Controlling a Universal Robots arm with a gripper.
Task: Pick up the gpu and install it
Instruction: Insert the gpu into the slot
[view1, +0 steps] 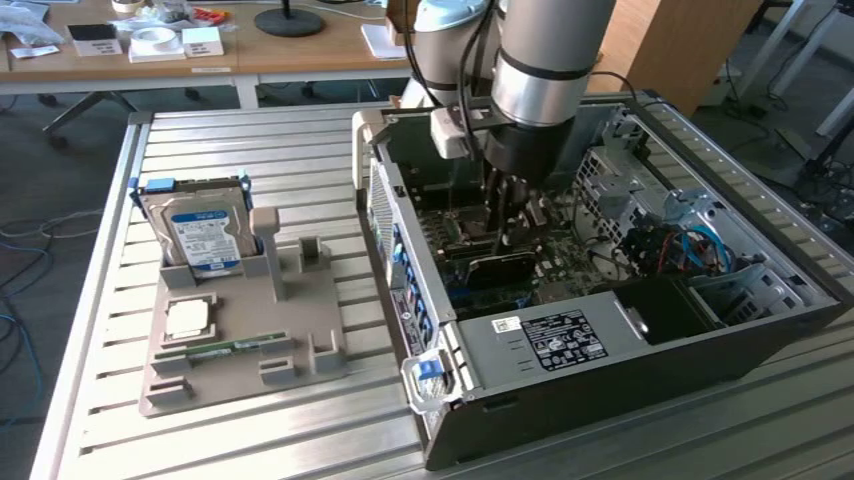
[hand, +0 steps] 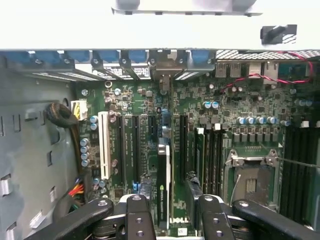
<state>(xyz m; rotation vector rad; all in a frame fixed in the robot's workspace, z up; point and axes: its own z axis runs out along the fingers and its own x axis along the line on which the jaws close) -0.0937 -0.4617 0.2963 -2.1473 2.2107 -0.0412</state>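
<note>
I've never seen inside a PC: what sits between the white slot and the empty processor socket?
In the wrist view, the gpu stands edge-on among black slots, between the white slot and the processor socket.

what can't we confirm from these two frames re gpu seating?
- Exterior view: gpu partly hidden behind the gripper.
- Wrist view: gpu seen edge-on; its lower end shows between the open fingers.
- Whether its connector is fully in the motherboard slot: hidden beneath the card.
</note>
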